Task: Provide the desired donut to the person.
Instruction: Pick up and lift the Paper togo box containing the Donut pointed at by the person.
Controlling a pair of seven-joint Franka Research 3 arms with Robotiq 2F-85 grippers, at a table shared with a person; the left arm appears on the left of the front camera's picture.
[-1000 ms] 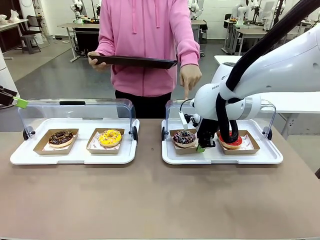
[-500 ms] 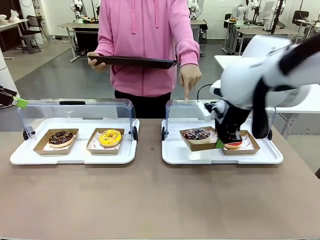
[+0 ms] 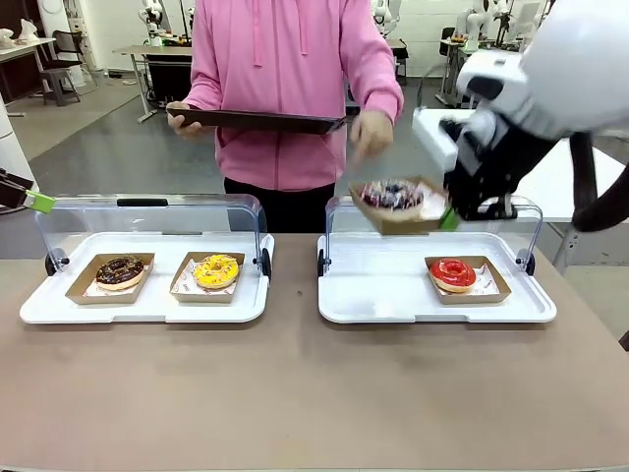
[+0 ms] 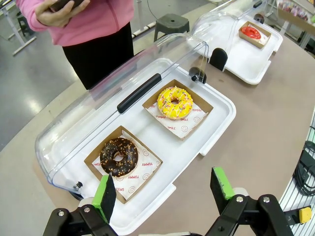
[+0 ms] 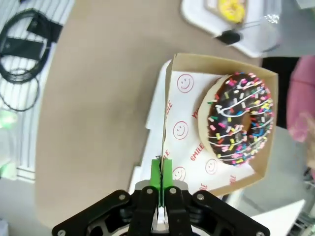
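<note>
The right claw (image 5: 161,169) pinches one wall edge of the cardboard box (image 5: 221,63) carrying the sprinkled chocolate donut (image 5: 241,118), in the air over the white tray's (image 3: 383,295) rear edge, just below the person's hand (image 3: 371,133). The left claw (image 4: 162,186) gapes wide and empty at the bench's (image 3: 295,393) left end.

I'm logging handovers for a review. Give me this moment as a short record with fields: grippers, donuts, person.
right gripper: shut on the edge of a cardboard box, in the air above the right display tray
in the box: chocolate donut with coloured sprinkles
left gripper: open, empty, above the left display tray
on left display tray: nut-topped chocolate donut, yellow donut
on right display tray: red donut
person: holds a dark tray; other hand near the box
</note>
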